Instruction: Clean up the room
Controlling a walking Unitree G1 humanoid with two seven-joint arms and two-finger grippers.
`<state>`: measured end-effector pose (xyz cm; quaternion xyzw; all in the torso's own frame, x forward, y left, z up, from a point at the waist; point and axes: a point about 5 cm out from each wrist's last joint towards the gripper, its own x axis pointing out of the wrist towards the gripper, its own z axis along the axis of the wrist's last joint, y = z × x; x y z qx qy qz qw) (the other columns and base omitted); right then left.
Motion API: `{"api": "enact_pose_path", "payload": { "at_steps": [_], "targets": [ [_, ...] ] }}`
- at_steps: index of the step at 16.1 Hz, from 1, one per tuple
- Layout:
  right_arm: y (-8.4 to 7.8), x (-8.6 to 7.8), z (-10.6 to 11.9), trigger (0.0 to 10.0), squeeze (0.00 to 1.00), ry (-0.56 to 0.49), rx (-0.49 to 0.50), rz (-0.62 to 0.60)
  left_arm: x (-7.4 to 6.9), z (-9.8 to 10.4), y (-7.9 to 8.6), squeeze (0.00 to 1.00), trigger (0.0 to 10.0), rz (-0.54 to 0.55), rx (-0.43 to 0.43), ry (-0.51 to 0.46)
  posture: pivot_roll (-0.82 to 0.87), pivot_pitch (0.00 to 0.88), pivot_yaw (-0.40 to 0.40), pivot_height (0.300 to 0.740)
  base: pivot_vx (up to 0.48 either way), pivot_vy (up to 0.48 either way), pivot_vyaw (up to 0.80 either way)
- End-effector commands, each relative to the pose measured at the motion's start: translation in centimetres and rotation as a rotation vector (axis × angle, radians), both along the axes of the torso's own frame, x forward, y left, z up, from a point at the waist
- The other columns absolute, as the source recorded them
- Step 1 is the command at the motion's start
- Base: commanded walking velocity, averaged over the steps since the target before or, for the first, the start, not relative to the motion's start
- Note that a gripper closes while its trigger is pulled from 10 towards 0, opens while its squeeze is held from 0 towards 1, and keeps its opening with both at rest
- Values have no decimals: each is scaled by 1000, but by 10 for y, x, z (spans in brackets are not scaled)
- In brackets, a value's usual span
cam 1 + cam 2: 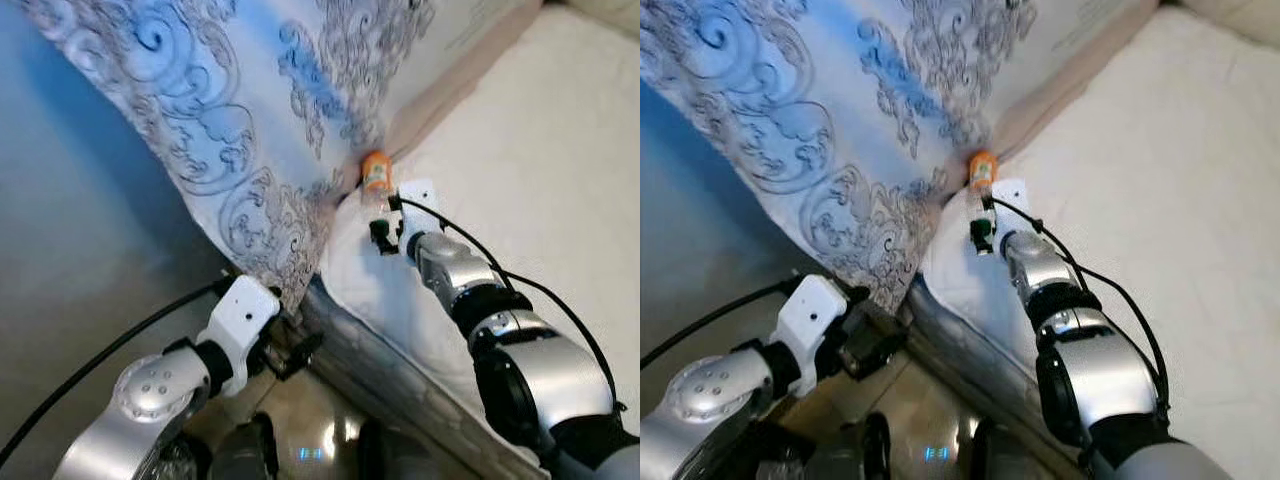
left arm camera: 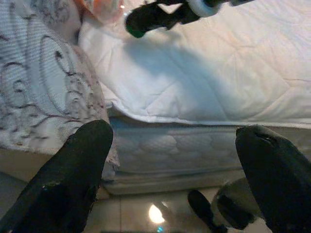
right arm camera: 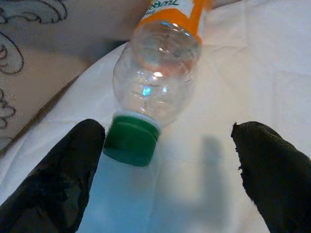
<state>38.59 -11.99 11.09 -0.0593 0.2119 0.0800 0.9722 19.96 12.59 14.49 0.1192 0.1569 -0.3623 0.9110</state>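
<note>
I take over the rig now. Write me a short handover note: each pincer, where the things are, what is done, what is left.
Right pincer: open, reaching over the white mattress, its fingers either side of the bottle's green cap, not gripping.
Left pincer: open, empty, low beside the bed edge.
Bottle: clear plastic, orange label, lying on the mattress against the patterned blanket.
Done: approach to the bottle.
Left: close on it, lift it, take it away.

Head cams look down; wrist cams close; all share mattress [image 1: 540,150].
</note>
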Motion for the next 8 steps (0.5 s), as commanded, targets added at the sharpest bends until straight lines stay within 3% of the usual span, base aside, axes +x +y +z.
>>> {"api": "enact_pose_path", "payload": {
  "at_steps": [1, 4, 5, 6, 7, 8],
  "targets": [
    [2, 1, 2, 10000, 0, -11, 55, -5, -8, 1, 0, 0, 10000, -11, 3, 20, 98, 322, -5, 740, 0, 0, 0],
    [12, 4, 11, 10000, 0, -33, 205, 5, -12, 2, 1, 0, 10000, -3, 13, 31, 100, 318, -13, 740, 0, 0, 0],
    [13, 3, 8, 7098, 0, -7, 209, -2, -13, 2, 2, 0, 10000, 5, 17, 36, 101, 314, -19, 740, 0, 0, 0],
    [13, 3, 6, 7098, 0, 4, 202, -7, -13, 2, 2, 0, 10000, 6, 18, 37, 100, 316, -20, 740, 0, 0, 0],
    [9, 0, 0, 3686, 0, 40, 163, -50, -13, 2, 2, 0, 10000, 13, 8, 46, 100, 320, -22, 740, 0, 0, 0],
    [8, -1, -4, 2000, 0, 58, 168, -74, -13, 3, 1, 0, 10000, 13, 3, 49, 99, 321, -22, 740, 0, 0, 0]
  ]
}}
